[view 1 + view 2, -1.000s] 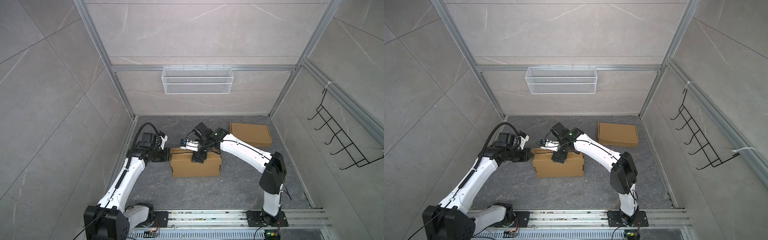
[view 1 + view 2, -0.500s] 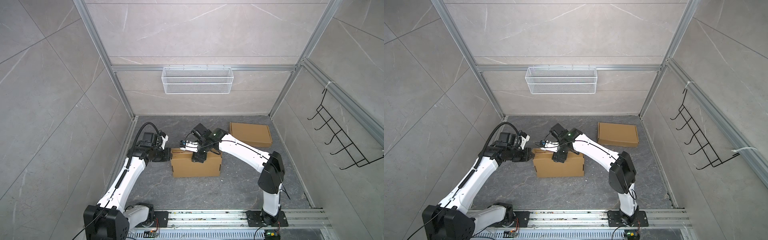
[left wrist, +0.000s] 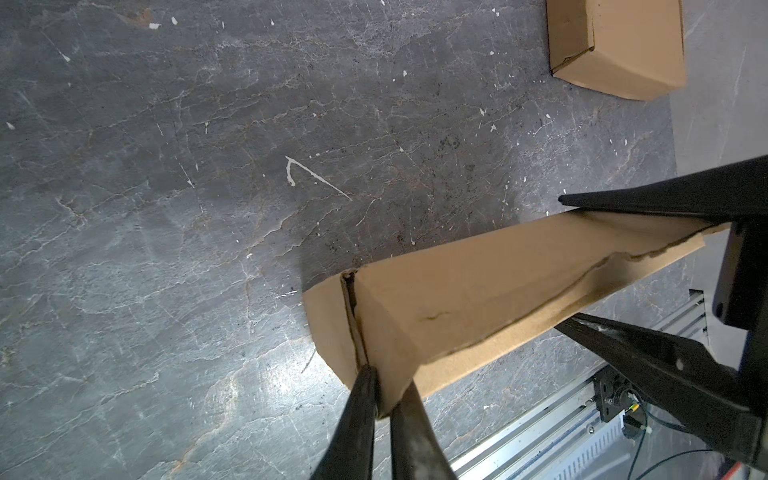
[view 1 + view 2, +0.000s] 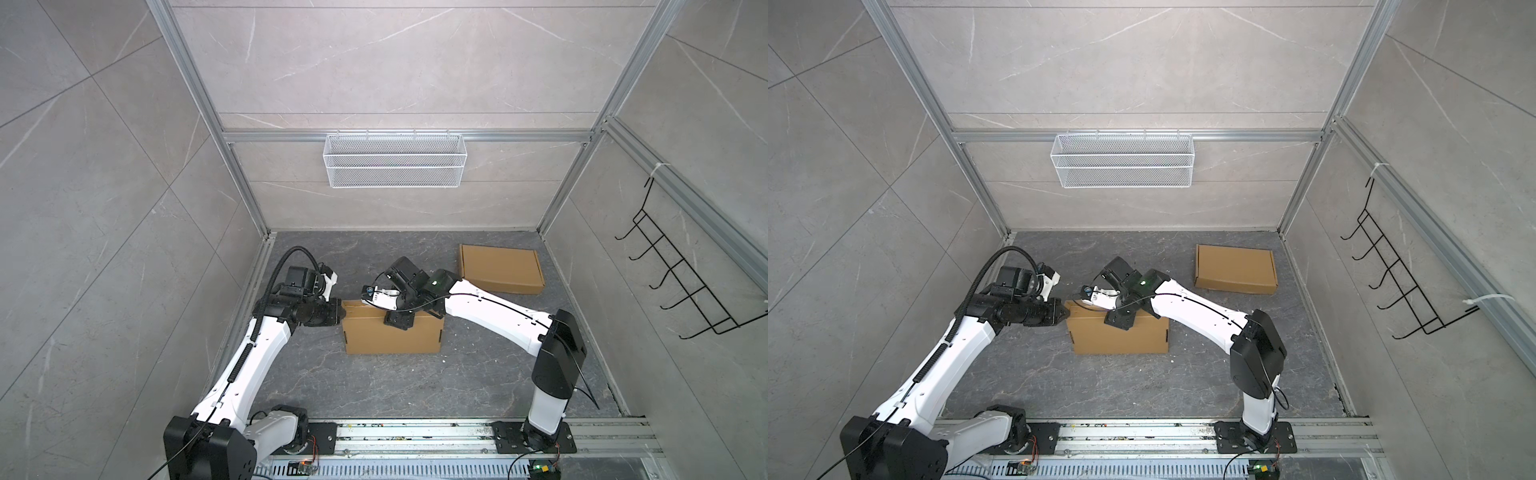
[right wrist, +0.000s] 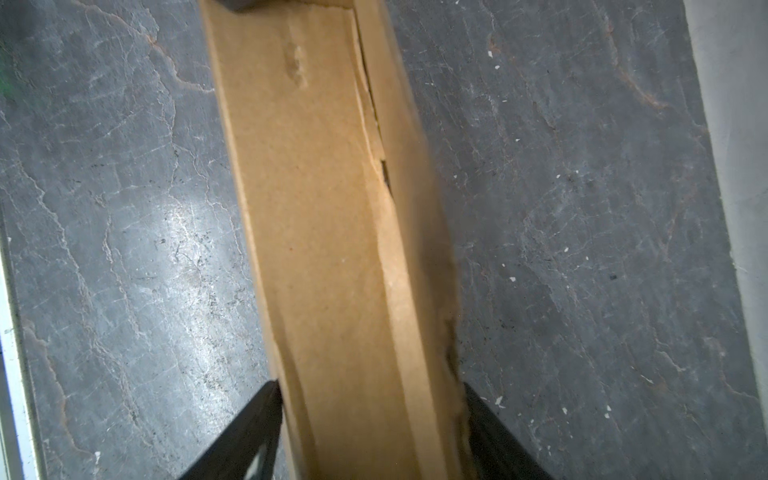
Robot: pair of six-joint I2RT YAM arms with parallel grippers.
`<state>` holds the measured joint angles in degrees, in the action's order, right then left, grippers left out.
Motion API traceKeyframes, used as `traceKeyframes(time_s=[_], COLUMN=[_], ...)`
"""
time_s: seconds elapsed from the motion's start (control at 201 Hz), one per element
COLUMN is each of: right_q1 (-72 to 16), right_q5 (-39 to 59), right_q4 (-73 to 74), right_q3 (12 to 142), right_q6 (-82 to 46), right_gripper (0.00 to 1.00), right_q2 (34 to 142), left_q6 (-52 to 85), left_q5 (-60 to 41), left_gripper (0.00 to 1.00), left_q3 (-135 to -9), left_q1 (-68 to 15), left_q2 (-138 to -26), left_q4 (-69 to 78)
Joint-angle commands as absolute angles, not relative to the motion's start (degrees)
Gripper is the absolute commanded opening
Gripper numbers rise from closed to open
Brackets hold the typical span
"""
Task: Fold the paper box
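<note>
Standing on its long edge near the middle of the counter (image 4: pixel 374 386), the paper box (image 4: pixel 390 338) turns one broad brown side toward my arms' bases in both top views. My left jaws, nearly closed, pinch the box's end corner. In the left wrist view both fingers (image 3: pixel 359 411) nip the cardboard edge between them. My right jaws reach over the box from above, set wide across its narrow upper face. In the right wrist view one finger (image 5: pixel 253 419) lies against each long side of the cardboard. A ragged seam runs along that upper face. A second cardboard box (image 4: pixel 500 268) lies flat, well apart, toward the counter's back right corner.
</note>
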<state>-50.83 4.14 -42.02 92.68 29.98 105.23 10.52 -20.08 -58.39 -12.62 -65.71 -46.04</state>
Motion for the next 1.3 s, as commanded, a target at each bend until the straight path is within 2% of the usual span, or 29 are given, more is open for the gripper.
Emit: traceKeyframes(time_s=[0.0, 0.209, 0.448, 0.682, 1.11, 1.294], right_q1=[-51.10, -51.71, -52.25, -53.21, -53.86, -53.96], right_q5=[1.29, 0.12, -1.53, -3.34, -4.57, -4.99], right_q4=[-41.58, -40.87, -39.52, -37.35, -36.65, -36.45], right_q3=[89.94, 88.60, 87.10, 85.57, 84.62, 84.71], right_q6=[28.39, 28.39, 28.13, 27.27, 27.16, 27.20], right_gripper=[0.65, 0.65, 0.64, 0.64, 0.64, 0.64], right_q2=[105.03, 104.88, 104.23, 103.36, 103.24, 103.36], left_q6=[10.68, 9.06, 8.32, 14.48, 27.27, 28.52], left_q5=[-21.50, -20.70, -19.02, -22.94, -29.26, -30.21], left_gripper=[0.18, 0.35, 0.41, 0.53, 0.57, 0.53], left_q3=[-61.10, -64.12, -65.88, -64.51, -59.09, -57.15], left_q1=[-12.84, -12.68, -11.32, -9.98, -7.21, -7.29], left_q2=[-64.53, -63.62, -64.76, -64.53, -66.44, -66.18], left_q4=[-48.95, -50.83, -49.99, -42.40, -32.63, -31.86])
